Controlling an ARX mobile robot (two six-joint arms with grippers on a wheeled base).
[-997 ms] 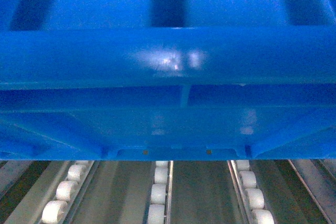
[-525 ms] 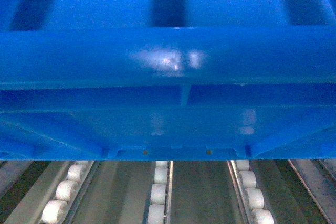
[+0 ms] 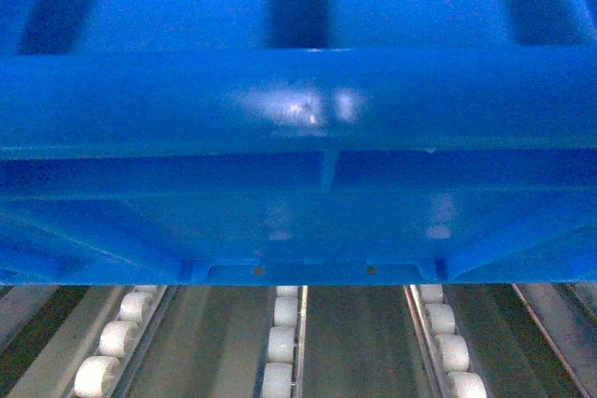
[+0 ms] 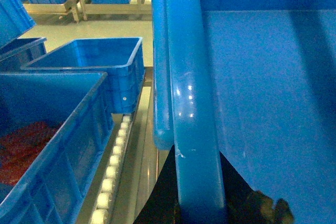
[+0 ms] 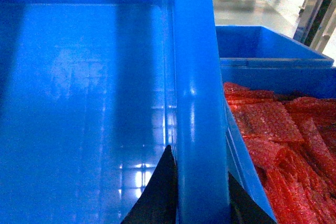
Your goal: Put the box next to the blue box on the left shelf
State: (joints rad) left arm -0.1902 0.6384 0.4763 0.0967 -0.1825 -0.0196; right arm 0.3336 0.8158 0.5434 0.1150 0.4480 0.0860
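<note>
The box fills almost the whole head view, very close to the camera, with its thick rim and ribbed near wall turned toward it. Below its lower edge the left shelf shows, with three rows of small white rollers on grey rails; the box seems to be held above these rails, but whether its far end touches them cannot be seen. In the left wrist view the left pincer grasps the rounded rim of the box, one dark finger on each side of the rim, so it is clenched on the box. In the right wrist view the right pincer grips the opposite rim in the same way, dark fingers on both sides. To the left of the held box, two blue crates stand on the roller rows, the nearer one holding something red. On the right side, just beside the box, another crate is filled with red bubble wrap, and a further blue crate stands behind it.
</note>
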